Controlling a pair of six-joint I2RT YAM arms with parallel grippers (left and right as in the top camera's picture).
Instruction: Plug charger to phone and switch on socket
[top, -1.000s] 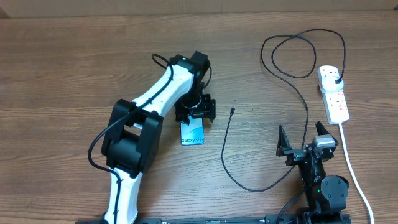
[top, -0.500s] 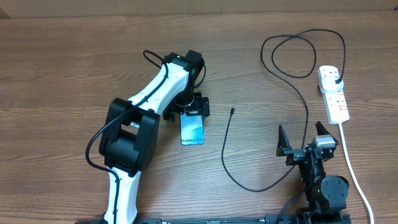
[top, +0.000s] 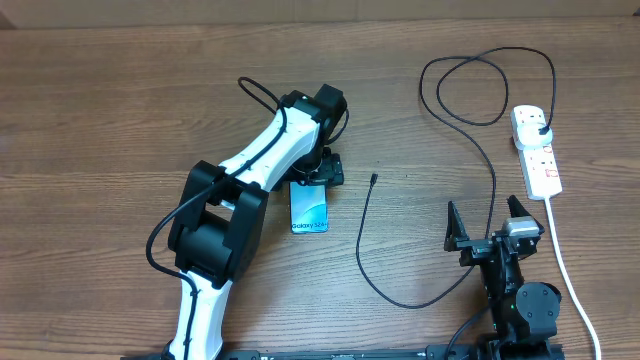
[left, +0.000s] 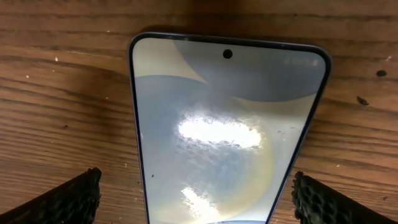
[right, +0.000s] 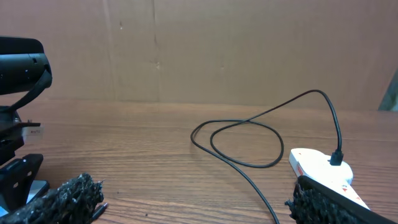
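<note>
The phone (top: 310, 210) lies flat on the table, blue screen up, "Galaxy" text at its near end. My left gripper (top: 318, 176) hovers over its far end, open. In the left wrist view the phone (left: 227, 124) lies between the two fingers of the left gripper (left: 199, 196), with a gap on each side. The charger (top: 494, 190) runs from its black plug in the socket (top: 535, 150), through a loop, to its connector tip (top: 373, 180) right of the phone. My right gripper (top: 490, 225) is open and empty near the front edge.
The socket's thick white cord (top: 572, 285) runs toward the front right edge. In the right wrist view the charger (right: 249, 146), the socket (right: 320, 168) and the left arm (right: 18, 62) show ahead of the right gripper (right: 193, 202).
The left arm swung a little left over the phone, then back right. The phone has hardly shifted. The right arm has not moved.
</note>
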